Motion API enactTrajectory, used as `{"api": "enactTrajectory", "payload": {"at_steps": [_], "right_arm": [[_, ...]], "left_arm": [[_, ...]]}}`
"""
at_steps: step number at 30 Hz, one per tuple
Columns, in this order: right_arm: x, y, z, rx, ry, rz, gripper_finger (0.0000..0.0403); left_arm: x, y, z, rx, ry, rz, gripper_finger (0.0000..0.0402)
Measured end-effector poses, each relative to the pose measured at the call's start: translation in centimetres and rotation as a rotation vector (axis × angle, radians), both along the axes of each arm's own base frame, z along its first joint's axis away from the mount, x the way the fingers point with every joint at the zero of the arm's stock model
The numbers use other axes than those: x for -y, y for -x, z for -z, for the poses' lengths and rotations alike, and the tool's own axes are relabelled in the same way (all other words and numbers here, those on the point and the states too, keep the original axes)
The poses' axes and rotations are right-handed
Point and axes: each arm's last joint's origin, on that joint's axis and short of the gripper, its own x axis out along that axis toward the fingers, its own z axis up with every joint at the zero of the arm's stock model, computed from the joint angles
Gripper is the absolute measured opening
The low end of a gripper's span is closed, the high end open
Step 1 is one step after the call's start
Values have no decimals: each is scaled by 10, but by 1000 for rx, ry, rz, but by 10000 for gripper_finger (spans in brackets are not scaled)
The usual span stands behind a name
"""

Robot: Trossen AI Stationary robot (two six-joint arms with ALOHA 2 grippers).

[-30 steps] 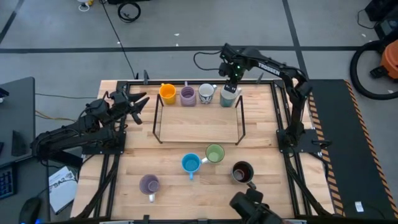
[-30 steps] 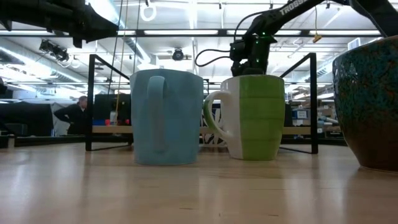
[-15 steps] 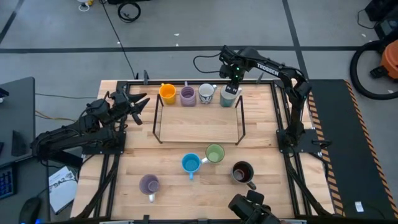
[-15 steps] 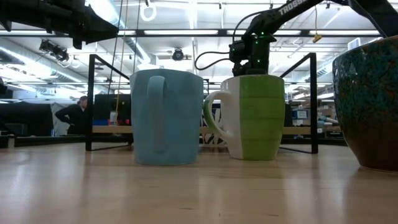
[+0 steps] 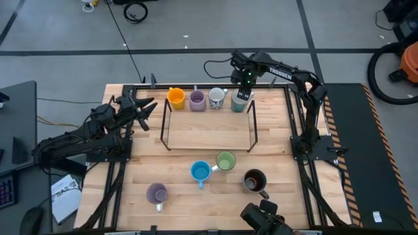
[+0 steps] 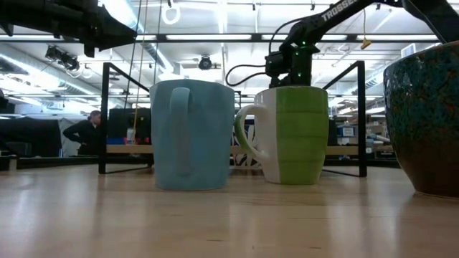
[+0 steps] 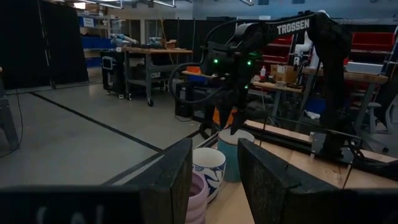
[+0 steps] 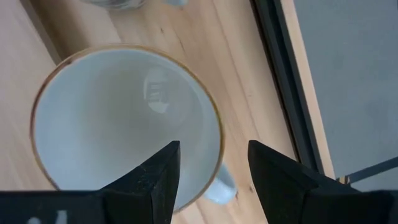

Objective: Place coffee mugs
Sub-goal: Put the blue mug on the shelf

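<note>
Four coffee mugs stand upright in a row along the far side of the black wire rack (image 5: 209, 124): orange (image 5: 175, 98), lavender (image 5: 196, 100), patterned white (image 5: 216, 98) and pale white-grey (image 5: 239, 102). My right gripper (image 8: 214, 149) hangs open over the pale mug (image 8: 118, 118), pointing down. One finger is above the mug's inside, the other outside its rim near the handle (image 8: 221, 186). The fingers touch nothing that shows. Blue (image 5: 200, 172), green (image 5: 225, 161), dark brown (image 5: 255, 181) and purple (image 5: 157, 193) mugs stand near the front. My left gripper (image 5: 147, 108) waits open at the table's left.
The rack's frame stands between the two groups of mugs, with bare wood inside it. Black rails (image 5: 297, 124) run along the table's left and right edges. In the low view the blue (image 6: 192, 135) and green (image 6: 287, 135) mugs stand close in front of the camera.
</note>
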Motion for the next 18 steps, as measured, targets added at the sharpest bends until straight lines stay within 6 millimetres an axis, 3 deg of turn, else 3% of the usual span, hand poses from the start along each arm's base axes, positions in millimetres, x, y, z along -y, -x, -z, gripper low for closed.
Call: {"api": "enactTrajectory", "payload": {"at_steps": [8, 18], "right_arm": [[-1, 0, 15, 9, -22, -18, 195], [0, -1, 18, 25, -3, -41, 175]], "left_arm": [[0, 0, 0, 3, 6, 1, 135], [0, 0, 0, 14, 21, 1, 135]]}}
